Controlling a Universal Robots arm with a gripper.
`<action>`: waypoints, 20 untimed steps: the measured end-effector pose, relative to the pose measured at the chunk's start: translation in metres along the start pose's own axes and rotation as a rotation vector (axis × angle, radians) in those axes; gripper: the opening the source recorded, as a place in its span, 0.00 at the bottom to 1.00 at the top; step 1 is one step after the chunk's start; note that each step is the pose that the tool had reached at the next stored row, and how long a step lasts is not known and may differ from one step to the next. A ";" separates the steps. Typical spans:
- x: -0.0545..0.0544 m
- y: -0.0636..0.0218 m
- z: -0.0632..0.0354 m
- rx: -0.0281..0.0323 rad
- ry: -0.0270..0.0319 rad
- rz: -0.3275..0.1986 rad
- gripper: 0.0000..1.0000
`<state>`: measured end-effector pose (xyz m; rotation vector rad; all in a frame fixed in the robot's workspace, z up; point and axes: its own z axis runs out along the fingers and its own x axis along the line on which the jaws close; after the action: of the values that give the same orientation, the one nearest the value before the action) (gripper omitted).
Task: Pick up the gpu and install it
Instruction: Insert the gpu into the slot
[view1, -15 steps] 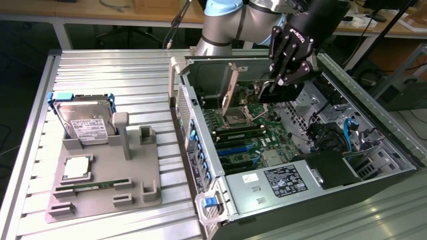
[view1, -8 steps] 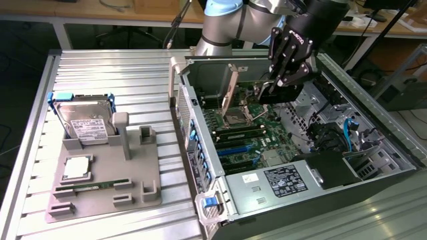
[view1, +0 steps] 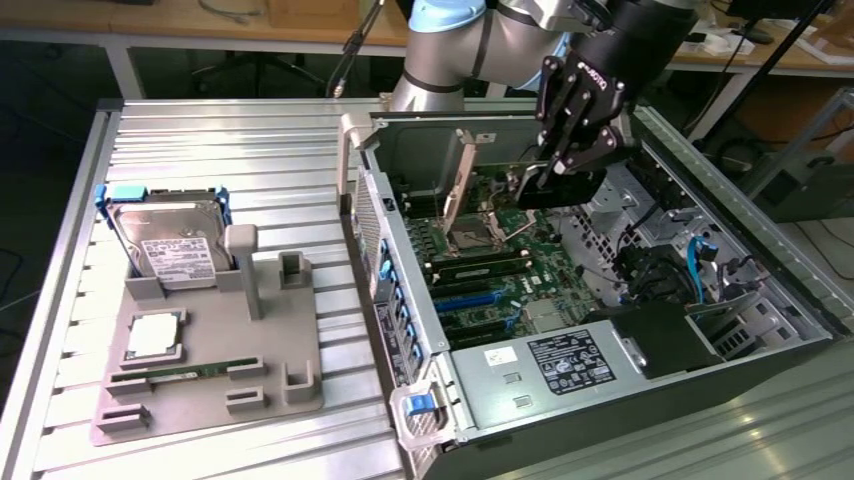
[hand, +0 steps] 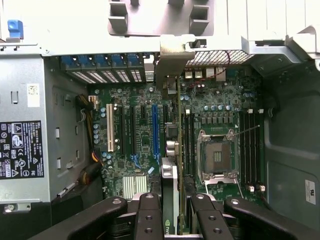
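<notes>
I hold the gpu (hand: 178, 120) edge-on inside the open computer case (view1: 747, 240). In the wrist view it is a thin dark card running between my fingers (hand: 149, 215), its silver end bracket (hand: 172, 55) next to the case's rear slot openings. My gripper (view1: 574, 160) is shut on the gpu (view1: 547, 190) above the green motherboard (view1: 514, 265). The card hangs over the expansion slots, just beside the blue slot (hand: 155, 130). Its edge does not touch a slot.
A grey parts holder (view1: 200, 360) at the exterior view's left carries a silver hard drive (view1: 171, 245), a processor (view1: 151, 335) and a green memory stick (view1: 180, 375). The power supply (view1: 561, 365) fills the case's near end. The CPU socket (hand: 217, 155) lies beside the card.
</notes>
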<state>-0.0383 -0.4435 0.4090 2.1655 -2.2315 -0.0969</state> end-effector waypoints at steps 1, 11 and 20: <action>0.000 0.0000 0.0002 0.0000 -0.0001 0.000 0.27; 0.000 -0.0001 0.0022 0.0000 0.0000 0.000 0.27; 0.000 -0.0005 0.0074 0.0002 -0.0003 0.000 0.27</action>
<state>-0.0383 -0.4435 0.4017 2.1659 -2.2317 -0.0970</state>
